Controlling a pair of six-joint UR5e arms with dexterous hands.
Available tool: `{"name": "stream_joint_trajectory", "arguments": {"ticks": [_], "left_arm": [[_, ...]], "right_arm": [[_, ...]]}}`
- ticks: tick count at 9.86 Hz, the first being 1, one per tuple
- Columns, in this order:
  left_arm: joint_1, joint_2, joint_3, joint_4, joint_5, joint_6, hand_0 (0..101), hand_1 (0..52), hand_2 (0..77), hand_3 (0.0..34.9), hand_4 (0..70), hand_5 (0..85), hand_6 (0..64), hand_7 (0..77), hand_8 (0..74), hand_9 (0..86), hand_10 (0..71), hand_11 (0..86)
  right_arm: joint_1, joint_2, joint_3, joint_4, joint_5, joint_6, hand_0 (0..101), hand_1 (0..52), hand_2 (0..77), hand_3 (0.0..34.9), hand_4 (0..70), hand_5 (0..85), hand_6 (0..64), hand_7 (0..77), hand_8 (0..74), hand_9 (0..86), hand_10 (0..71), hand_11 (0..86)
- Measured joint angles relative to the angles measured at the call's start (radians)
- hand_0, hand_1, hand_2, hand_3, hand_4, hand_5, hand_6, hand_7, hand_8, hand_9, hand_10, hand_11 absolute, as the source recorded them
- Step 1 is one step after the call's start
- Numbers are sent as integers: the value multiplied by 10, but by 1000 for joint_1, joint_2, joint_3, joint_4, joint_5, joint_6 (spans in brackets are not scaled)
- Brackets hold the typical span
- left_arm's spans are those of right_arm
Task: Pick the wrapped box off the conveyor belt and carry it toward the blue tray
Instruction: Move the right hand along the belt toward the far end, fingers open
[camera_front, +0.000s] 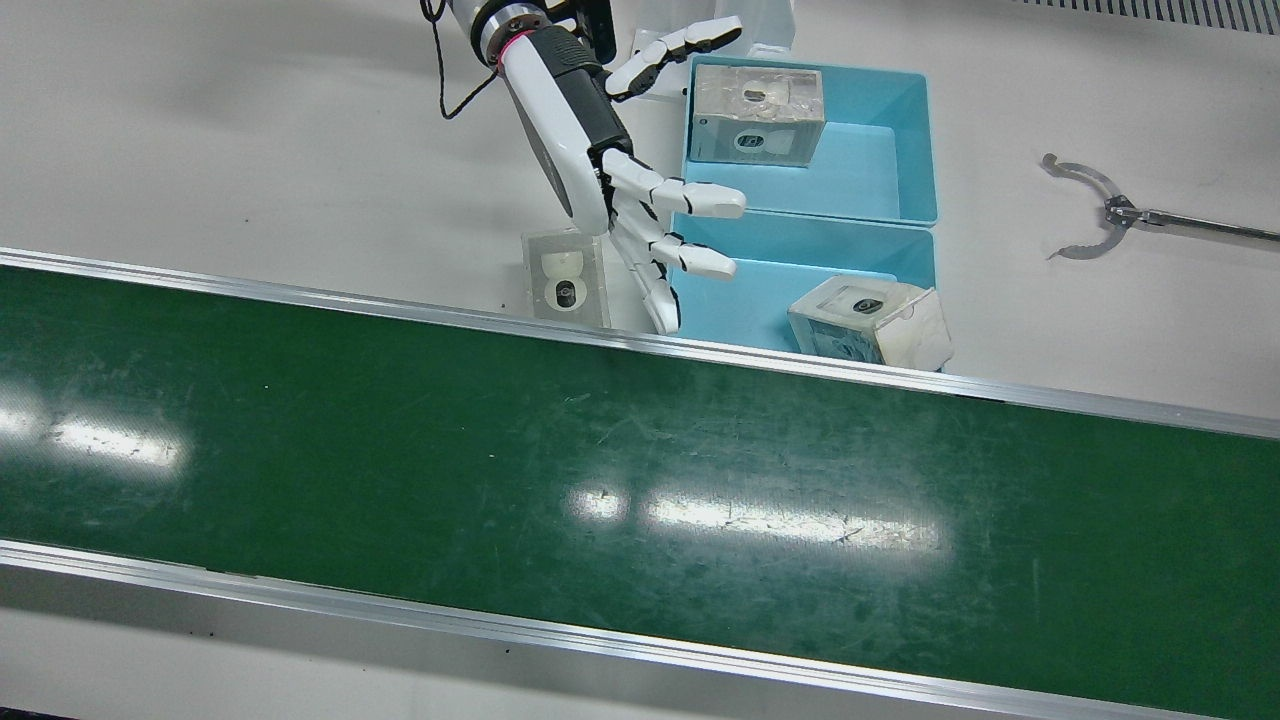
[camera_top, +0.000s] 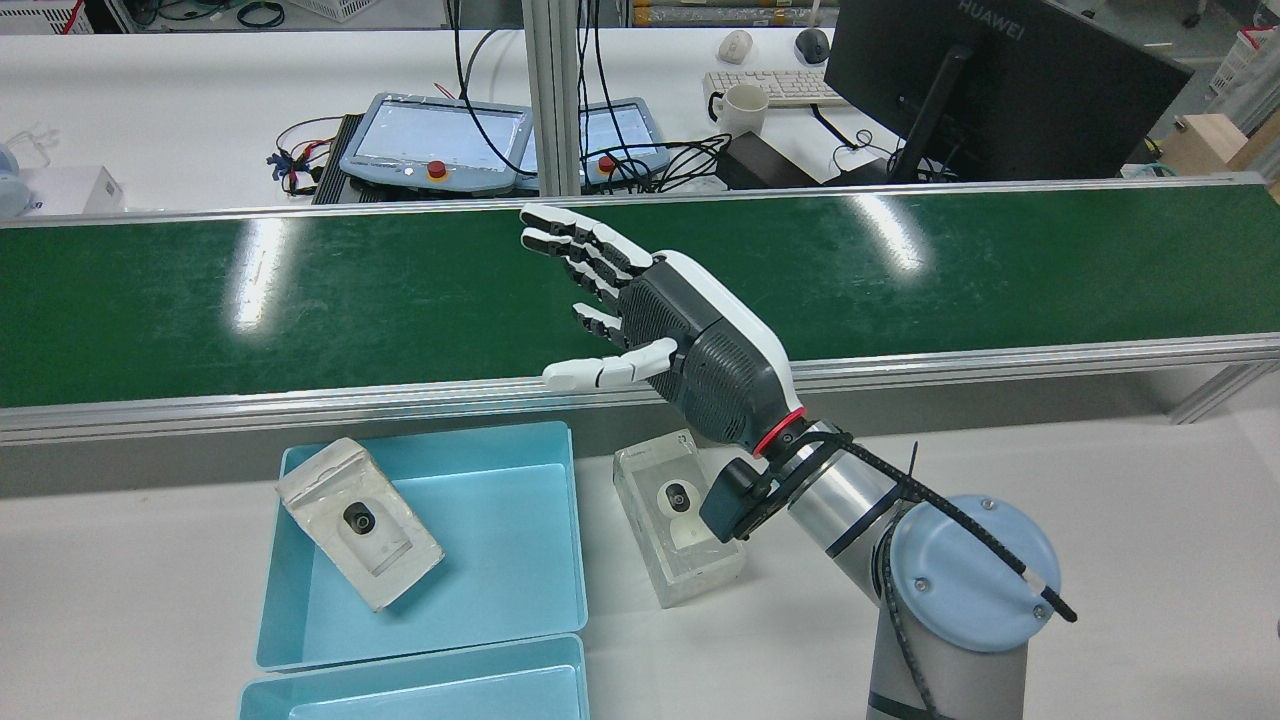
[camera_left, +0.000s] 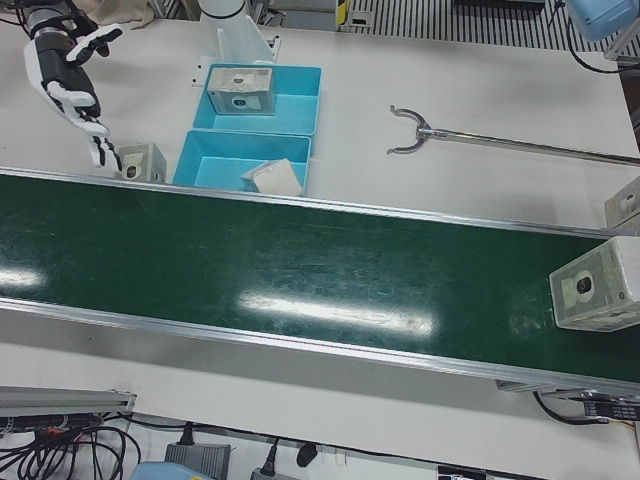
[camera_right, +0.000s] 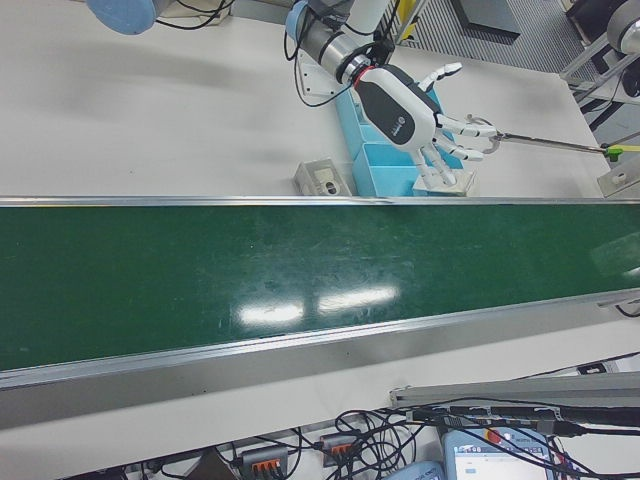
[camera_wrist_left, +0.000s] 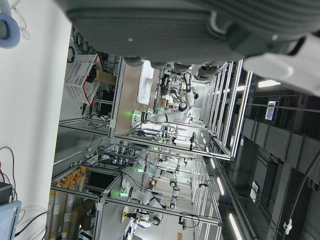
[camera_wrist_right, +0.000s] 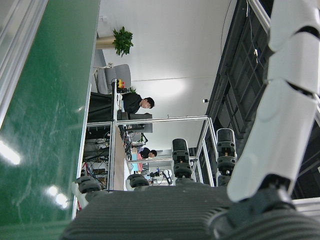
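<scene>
A wrapped box (camera_left: 595, 290) rides the green conveyor belt (camera_left: 300, 270) at its far end, seen only in the left-front view. My right hand (camera_front: 590, 150) hovers open with its fingers spread and nothing in it. It is above the table's edge of the belt, between a loose wrapped box (camera_front: 567, 278) and the near blue tray (camera_front: 800, 250). From the rear, the right hand (camera_top: 690, 340) reaches over the belt rail. Each blue tray holds one wrapped box (camera_front: 758, 113) (camera_front: 870, 322). Only the palm, thumb and fingertips of my left hand (camera_wrist_left: 175, 30) show, in its own view.
A metal grabber tool (camera_front: 1100, 210) lies on the table beside the far blue tray (camera_front: 905, 150). Another box (camera_left: 625, 205) sits off the belt at the view's right edge. Monitors, a keyboard and pendants stand beyond the belt (camera_top: 300, 290).
</scene>
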Motion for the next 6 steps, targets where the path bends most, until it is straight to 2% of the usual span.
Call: {"name": "stream_joint_trajectory", "arguments": {"ticks": [1,3,4,5,6], "left_arm": [[0,0,0,0,0,0,0,0,11,0,0,5,0,5,5,5,5,0],[0,0,0,0,0,0,0,0,5,0,0,11,0,5,5,0,5,0],[0,0,0,0,0,0,0,0,5,0,0,11,0,5,5,0,5,0],[0,0,0,0,0,0,0,0,5,0,0,5,0,5,5,0,5,0],[0,0,0,0,0,0,0,0,11,0,0,5,0,5,5,5,5,0]], "right_arm": [[34,-24,6,-2,-23,17,420,71,164,305,153,158,0,191,0,33,16,38],[138,-110,10,-3,-93,62,418,87,147,306,147,158,0,191,0,33,16,38],[187,-148,11,-2,-111,78,407,87,147,305,115,158,0,158,0,27,16,38],[243,-187,10,-2,-128,88,407,87,147,305,115,158,0,158,0,27,16,38],[304,-218,6,-3,-147,93,441,125,164,306,76,142,0,169,0,16,11,22]]}}
